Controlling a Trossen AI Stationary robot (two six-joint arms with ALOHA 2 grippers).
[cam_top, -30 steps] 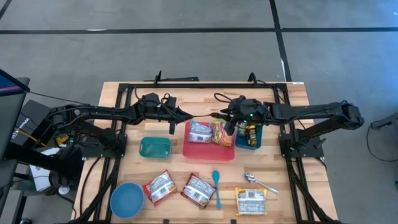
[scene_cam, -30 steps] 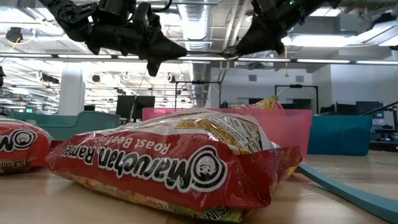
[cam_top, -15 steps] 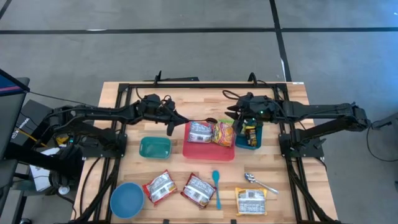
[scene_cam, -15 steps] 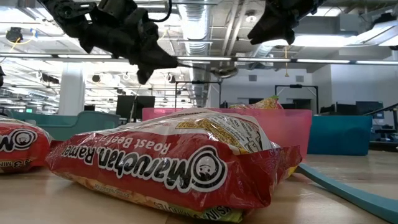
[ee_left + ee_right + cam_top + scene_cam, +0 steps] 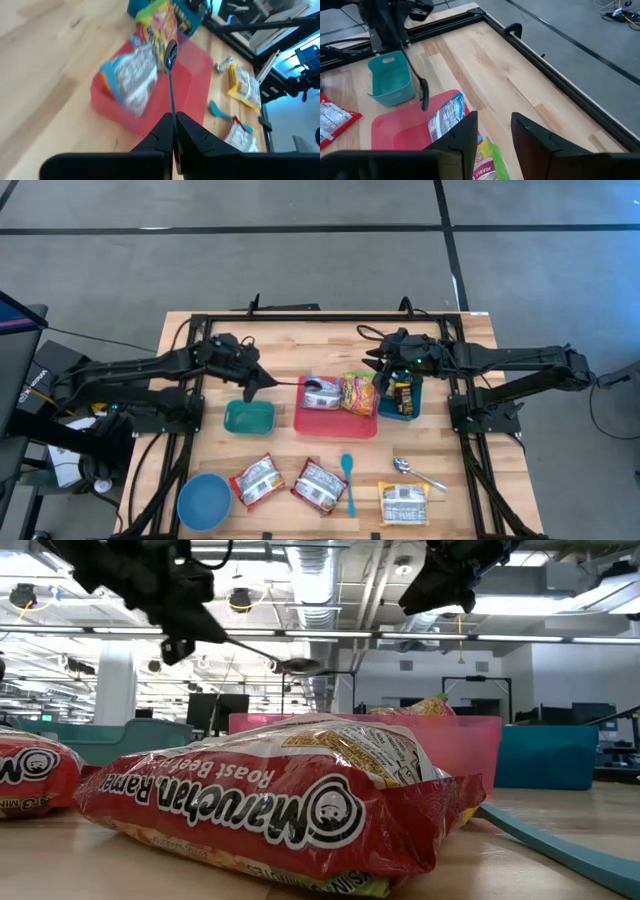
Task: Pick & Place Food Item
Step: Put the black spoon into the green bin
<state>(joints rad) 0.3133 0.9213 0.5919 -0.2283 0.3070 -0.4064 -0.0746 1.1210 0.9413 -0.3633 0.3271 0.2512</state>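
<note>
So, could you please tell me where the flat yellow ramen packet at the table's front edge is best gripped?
Probably by one short edge of the yellow ramen packet, coming straight down from above: it lies flat on the wooden table, and the metal spoon sits close behind it.

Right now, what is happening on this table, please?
The left pincer is shut on a dark spoon, held in the air over the edge of the red tray, which holds two food packets. The right pincer is open and empty above the blue bin.
</note>
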